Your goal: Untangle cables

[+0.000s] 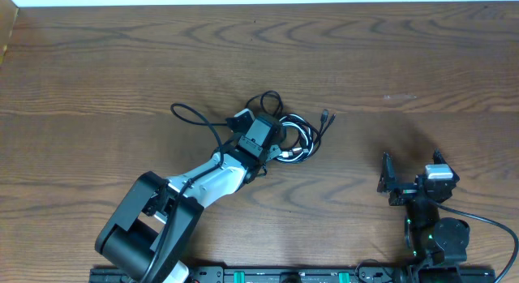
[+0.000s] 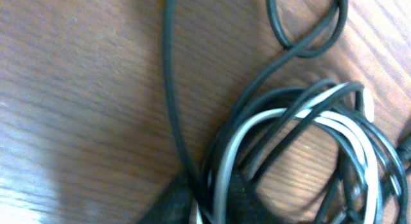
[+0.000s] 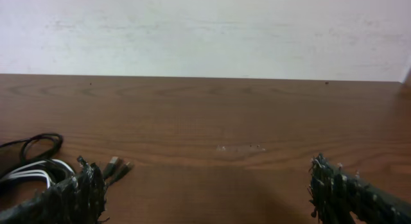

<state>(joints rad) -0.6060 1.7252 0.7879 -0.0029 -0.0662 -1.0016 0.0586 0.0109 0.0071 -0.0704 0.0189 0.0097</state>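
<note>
I am at the opening step: getting a first hold on the tangle so that one cord can be drawn out of it. The cables (image 1: 296, 141) lie in a heap near the middle of the counter (image 1: 97, 56). From the heap, a black cable (image 1: 193, 115) loops out towards 10 o'clock and a pair of plug ends (image 1: 326, 117) points to 2 o'clock. The white cable (image 2: 350, 131) is coiled in the thick of it, with black strands crossing over and under it.

My left tool (image 1: 261, 141) is right on the 9 o'clock edge of the heap. In its wrist view the fingers (image 2: 170, 201) are only a dark blur at the bottom edge. They stand close together, with white and black strands running between them, but I cannot tell whether they have really clamped or which strand they would take.

My right tool (image 3: 209, 195) stands wide and holds nothing, well apart from the heap at about 4 o'clock.

As I judge it, the next move calls for a sure pinch on a single cord, not a bundle. Then a slow draw towards 9 o'clock, away from the coil. I would bring my right tool in from 3 o'clock to pin the white coil or take the plug ends. Otherwise I expect the whole heap would slide along with the pull and the crossings would tighten.
</note>
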